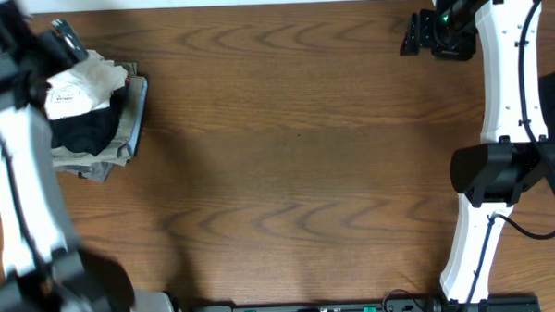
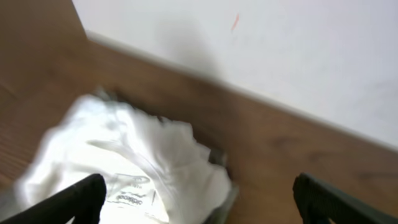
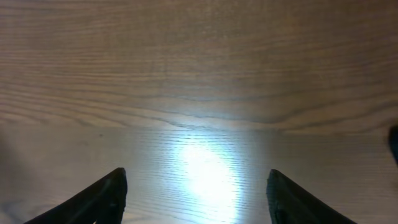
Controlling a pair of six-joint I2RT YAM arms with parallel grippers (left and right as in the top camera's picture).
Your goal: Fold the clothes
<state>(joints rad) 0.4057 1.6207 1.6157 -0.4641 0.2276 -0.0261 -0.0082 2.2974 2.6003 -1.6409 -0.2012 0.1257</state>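
The clothes lie in a heap at the table's far left corner. A crumpled white T-shirt (image 1: 82, 81) with a printed label sits on top of a black garment (image 1: 84, 131). My left gripper (image 1: 68, 45) is high above the heap, blurred by motion. In the left wrist view its fingers (image 2: 81, 199) stand wide apart and open, with the white T-shirt (image 2: 137, 155) lying loose below and nothing pinched. My right gripper (image 1: 420, 35) is at the far right of the table. It is open (image 3: 198, 196) over bare wood.
Khaki-grey folded pieces (image 1: 133, 119) lie under the heap and stick out on its right side. A white wall (image 2: 261, 50) rises just behind the table's back edge. The right arm's base (image 1: 496, 171) stands at the right side.
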